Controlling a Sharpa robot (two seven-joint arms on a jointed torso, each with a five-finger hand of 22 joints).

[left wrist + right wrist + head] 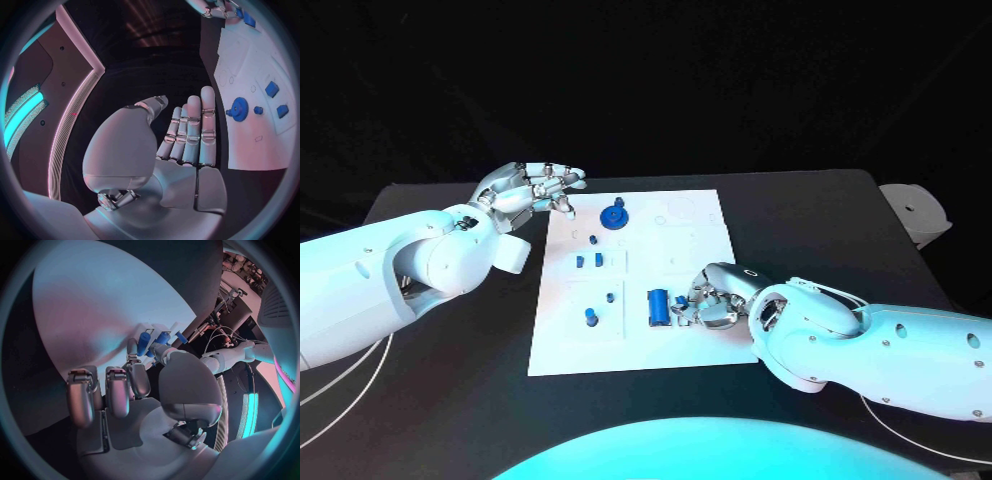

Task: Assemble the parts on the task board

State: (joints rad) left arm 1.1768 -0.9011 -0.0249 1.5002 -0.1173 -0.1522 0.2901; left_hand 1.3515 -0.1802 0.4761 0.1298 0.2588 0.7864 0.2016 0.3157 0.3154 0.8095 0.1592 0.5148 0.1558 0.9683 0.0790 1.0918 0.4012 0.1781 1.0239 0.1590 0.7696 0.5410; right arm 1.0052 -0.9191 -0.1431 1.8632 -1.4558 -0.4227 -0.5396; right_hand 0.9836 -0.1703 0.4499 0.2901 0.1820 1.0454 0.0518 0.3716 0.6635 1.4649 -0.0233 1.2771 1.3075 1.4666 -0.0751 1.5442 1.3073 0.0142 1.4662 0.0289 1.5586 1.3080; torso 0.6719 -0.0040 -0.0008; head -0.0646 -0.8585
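Observation:
The white task board (697,225) lies in the middle of the black table. A blue gear (616,214) stands near its far edge, and several small blue parts (589,260) sit on its left half. A blue cylinder (658,306) lies near the front. My right hand (714,303) hovers over the board just right of the cylinder, fingers curled; its thumb and a finger pinch a small blue part (681,298) (160,339). My left hand (531,188) hovers off the board's far left corner, fingers apart and holding nothing. The left wrist view shows the gear (239,108) beyond its straight fingers (190,131).
A white round object (920,210) stands at the table's right edge. Bare black table (805,230) lies right of the board and along its left side. Thin cables (329,385) run beside my left arm at the front left.

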